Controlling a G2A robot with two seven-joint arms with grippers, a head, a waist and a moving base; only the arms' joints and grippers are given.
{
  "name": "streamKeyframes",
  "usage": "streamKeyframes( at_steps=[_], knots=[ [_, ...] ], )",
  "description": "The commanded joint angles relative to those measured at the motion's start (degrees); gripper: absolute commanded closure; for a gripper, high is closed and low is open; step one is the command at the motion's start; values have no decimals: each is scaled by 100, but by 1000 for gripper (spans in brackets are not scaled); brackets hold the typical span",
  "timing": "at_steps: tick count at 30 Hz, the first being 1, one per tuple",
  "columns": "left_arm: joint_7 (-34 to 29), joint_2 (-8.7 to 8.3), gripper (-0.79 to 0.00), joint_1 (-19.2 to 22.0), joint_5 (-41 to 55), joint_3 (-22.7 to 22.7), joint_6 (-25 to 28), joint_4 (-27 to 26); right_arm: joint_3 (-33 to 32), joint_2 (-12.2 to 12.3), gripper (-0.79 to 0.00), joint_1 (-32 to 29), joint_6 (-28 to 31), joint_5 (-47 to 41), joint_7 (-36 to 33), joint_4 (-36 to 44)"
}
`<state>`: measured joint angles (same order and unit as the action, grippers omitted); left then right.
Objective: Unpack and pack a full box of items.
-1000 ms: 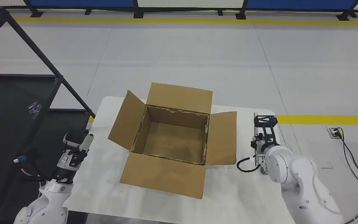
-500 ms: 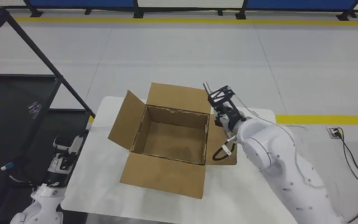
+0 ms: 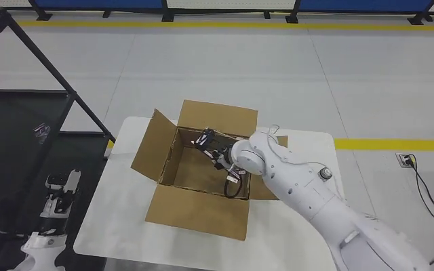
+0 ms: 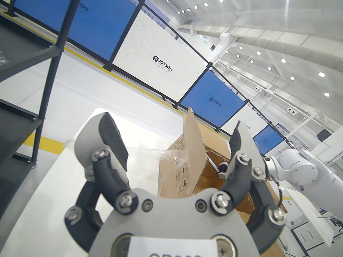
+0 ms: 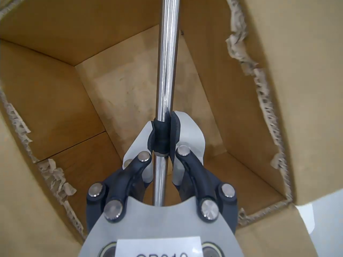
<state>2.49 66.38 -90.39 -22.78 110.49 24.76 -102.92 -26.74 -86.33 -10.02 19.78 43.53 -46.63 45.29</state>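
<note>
The open cardboard box (image 3: 203, 206) stands in the middle of the white table (image 3: 291, 230), all flaps folded outward. My right gripper (image 3: 209, 141) is inside the box near its far wall, shut on a shiny metal rod (image 5: 168, 54). In the right wrist view the right gripper (image 5: 164, 128) clamps the rod around its middle, and the rod points down at the box's bare brown floor (image 5: 128, 86). My left gripper (image 4: 172, 124) stands open and holds nothing, off the table's left edge (image 3: 62, 181), facing the box (image 4: 185, 161).
A black metal rack (image 3: 41, 135) stands left of the table, close to the left arm. Some clear plastic film (image 4: 150, 156) lies on the table by the box's left side. The box's torn inner edges (image 5: 252, 62) surround the right gripper.
The right arm swung from the table's right side, over the right flap, into the box, carrying the rod. The left arm drew back leftward, off the table's edge.
</note>
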Motion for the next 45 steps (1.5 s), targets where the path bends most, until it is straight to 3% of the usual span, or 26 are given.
streamKeyframes(
  at_steps=[1, 9, 15, 17, 18, 19, 21, 31, 38, 45],
  knots=[
    [-40, 1, -785, 29, -8, -16, -8, -7, 169, -213, 0, 30, 14, -9, 182, -527],
    [-151, 6, -785, 142, -62, -102, 19, 24, 551, -892, 0, 2, -311, 119, 720, -1851],
    [-178, 10, -785, 174, -61, -105, 35, 78, 624, -1265, -15, 39, -256, 128, 888, -2546],
    [-184, 12, -785, 179, -59, -102, 41, 84, 625, -1354, -249, 72, -217, 132, 914, -2708],
    [-187, 12, -785, 180, -70, -99, 36, 86, 624, -1393, -332, 85, -198, 137, 930, -2778],
    [-188, 13, -785, 181, -72, -97, 35, 86, 618, -1428, -366, 104, -160, 132, 933, -2842],
    [-209, 14, -785, 183, -72, -96, 42, 85, 602, -1487, -585, 139, -78, 118, 931, -2953],
    [-249, 20, -785, 250, -115, -131, 54, 86, 441, -1583, -505, 412, 544, 32, 1177, -3200],
    [-314, 23, -785, 347, -166, -221, 45, 139, 259, -1414, -536, 650, 1023, 20, 1609, -3141],
    [-405, 24, -785, 471, -239, -352, 72, 137, 41, -1059, -613, 666, 1468, 87, 1852, -2633]
  ],
)
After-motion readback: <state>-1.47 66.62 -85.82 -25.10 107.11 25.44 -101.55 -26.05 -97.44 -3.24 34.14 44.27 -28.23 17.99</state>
